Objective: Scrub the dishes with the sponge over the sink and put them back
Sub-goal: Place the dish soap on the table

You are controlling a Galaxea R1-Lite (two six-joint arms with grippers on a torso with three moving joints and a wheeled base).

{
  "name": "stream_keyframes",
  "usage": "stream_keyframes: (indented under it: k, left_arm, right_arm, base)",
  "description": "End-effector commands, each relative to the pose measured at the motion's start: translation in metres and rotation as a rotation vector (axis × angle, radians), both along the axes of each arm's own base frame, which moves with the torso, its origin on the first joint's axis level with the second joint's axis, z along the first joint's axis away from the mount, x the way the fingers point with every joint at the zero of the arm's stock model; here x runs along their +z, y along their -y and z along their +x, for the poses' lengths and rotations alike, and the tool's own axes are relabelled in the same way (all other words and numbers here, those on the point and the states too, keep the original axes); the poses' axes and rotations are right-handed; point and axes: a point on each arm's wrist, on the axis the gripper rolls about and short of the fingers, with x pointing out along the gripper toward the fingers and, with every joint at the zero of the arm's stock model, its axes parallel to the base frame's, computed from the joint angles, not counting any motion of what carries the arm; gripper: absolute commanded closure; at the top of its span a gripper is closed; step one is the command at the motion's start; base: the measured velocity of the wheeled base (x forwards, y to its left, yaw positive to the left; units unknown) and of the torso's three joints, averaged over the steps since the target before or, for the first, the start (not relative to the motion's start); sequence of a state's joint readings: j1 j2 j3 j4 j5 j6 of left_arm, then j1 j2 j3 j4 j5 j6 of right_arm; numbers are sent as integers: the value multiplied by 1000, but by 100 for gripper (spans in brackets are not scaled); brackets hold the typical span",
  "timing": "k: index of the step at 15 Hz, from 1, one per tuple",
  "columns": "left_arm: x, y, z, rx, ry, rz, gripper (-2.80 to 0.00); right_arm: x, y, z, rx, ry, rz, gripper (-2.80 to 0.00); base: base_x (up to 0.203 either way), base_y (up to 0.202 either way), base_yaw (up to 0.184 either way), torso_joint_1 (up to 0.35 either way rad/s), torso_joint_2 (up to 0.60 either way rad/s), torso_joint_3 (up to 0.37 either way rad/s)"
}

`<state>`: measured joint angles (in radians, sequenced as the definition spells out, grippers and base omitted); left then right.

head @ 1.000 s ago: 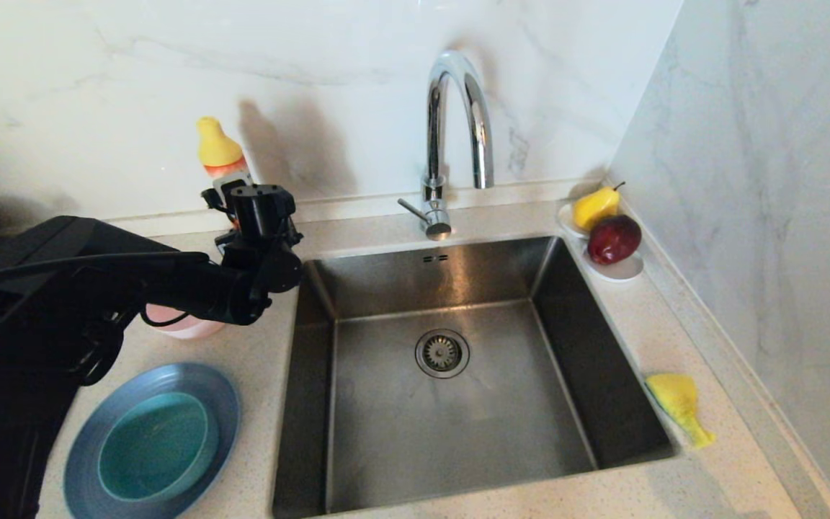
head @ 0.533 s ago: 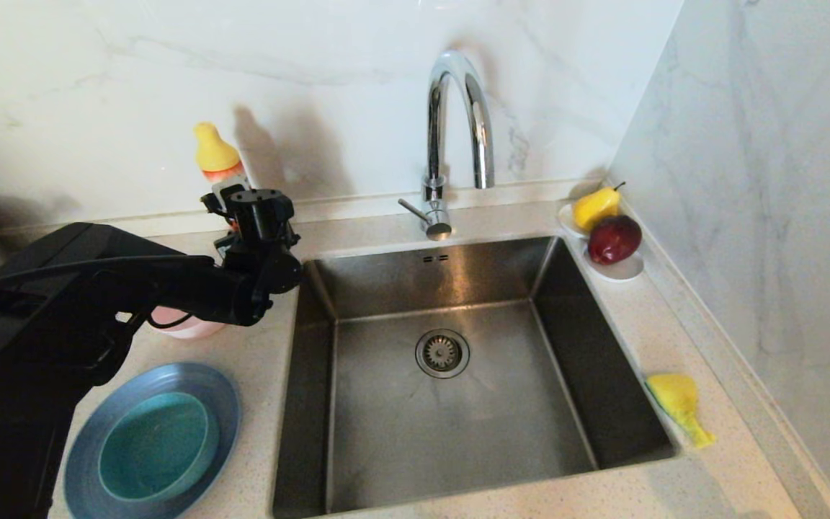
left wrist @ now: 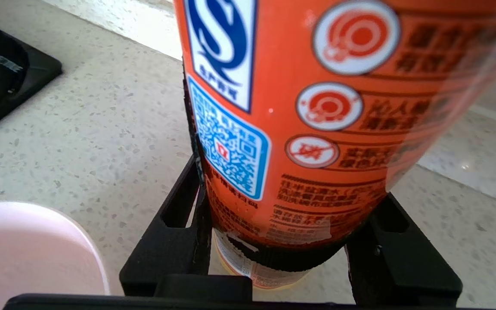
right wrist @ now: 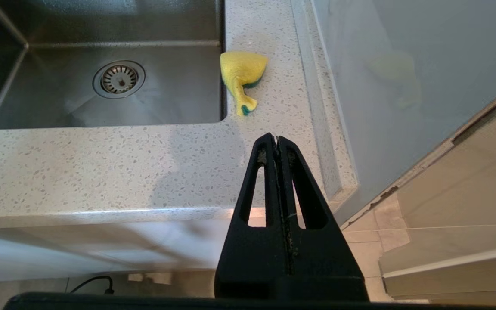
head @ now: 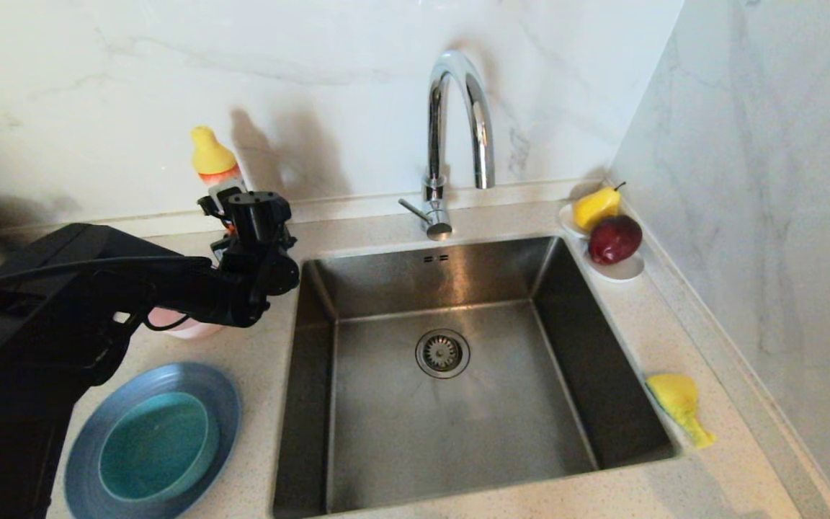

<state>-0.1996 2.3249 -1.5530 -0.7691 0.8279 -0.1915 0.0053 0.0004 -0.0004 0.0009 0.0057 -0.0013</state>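
My left gripper [head: 253,216] is shut on an orange detergent bottle [head: 211,164] with a yellow cap, held upright over the counter at the sink's back left corner. Its fingers [left wrist: 179,224] clamp the bottle's [left wrist: 317,129] lower body. The pale pink bowl [head: 192,329] sits just behind my arm, its rim [left wrist: 28,249] beside the gripper. A teal bowl [head: 155,447] rests in the grey-blue plate [head: 222,404] at the front left. The yellow sponge [head: 678,404] lies on the counter right of the sink [head: 458,440]. My right gripper [right wrist: 277,138] hangs shut and empty off the counter's front, near the sponge [right wrist: 241,71].
A chrome tap [head: 458,115] arches over the sink's back edge, with the drain strainer [head: 442,352] below it. A white dish [head: 624,269] at the back right holds a yellow pear [head: 595,207] and a red apple [head: 613,239]. Marble walls close off the back and right.
My left gripper and the bottle have drifted slightly left and lower. Nothing else has moved.
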Motion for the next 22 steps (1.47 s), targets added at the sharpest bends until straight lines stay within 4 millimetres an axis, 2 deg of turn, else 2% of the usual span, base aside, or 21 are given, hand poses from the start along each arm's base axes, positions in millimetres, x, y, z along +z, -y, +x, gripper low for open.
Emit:
stream_keyframes:
  k: [1,7,8,14,16,22]
  left_arm:
    - [-2,-1,1,7,-1,-1,0]
    - [-6,-4,2,15,-10,1,0]
    - [-5,-4,2,13,-9,2,-280]
    - [-3,-4,3,14,4,-5,-280]
    - [6,-4,0,12,22,-10,-280]
    - [79,-11,-33,11,148,-27,-280]
  right_arm:
    - [0,0,0,1,1,0,0]
    - [0,0,0,1,-1,0,0]
    - [0,0,0,1,1,0,0]
    - [0,0,0,1,1,0,0]
    - [0,0,0,1,-1,0,0]
    - [0,0,0,1,0,0,0]
  base:
    - [0,0,0,0,0,0]
    - [0,0,0,0,0,0]
    - [0,0,0,0,0,0]
    - [0,0,0,0,0,0]
    - [0,0,0,0,0,0]
    - [0,0,0,0,0,0]
